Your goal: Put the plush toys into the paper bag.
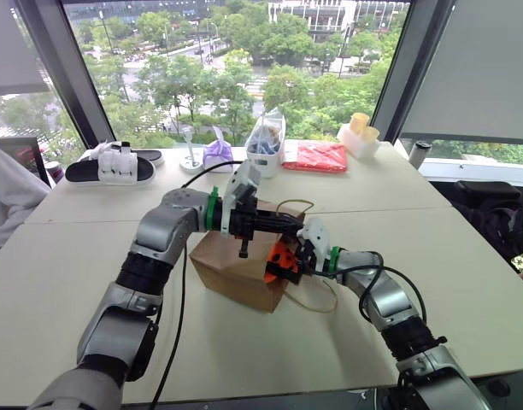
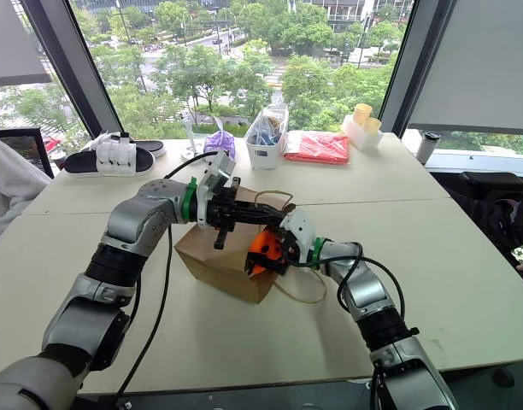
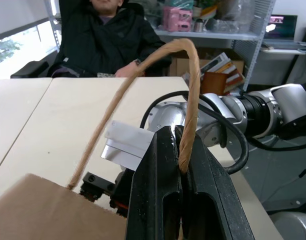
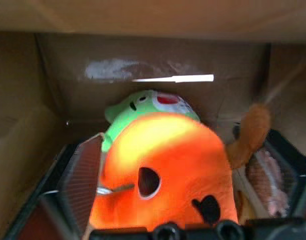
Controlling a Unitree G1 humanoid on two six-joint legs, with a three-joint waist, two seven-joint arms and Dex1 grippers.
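I get bright daylight from the windows (image 1: 244, 77) at the top; inside the paper bag (image 4: 143, 55) it's dim and blurred.

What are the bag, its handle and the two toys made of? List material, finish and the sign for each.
Paper bag: brown kraft paper, matte, creased folds.
Handle: twisted paper cord, probably; spiral ridges show.
Orange plush toy: soft fuzzy fabric, with dark face patches.
Green plush toy: apparently the same plush, deeper inside the bag.

Silver arms, black joints, green wrist rings, black cables, black fingers (image 3: 165, 200).
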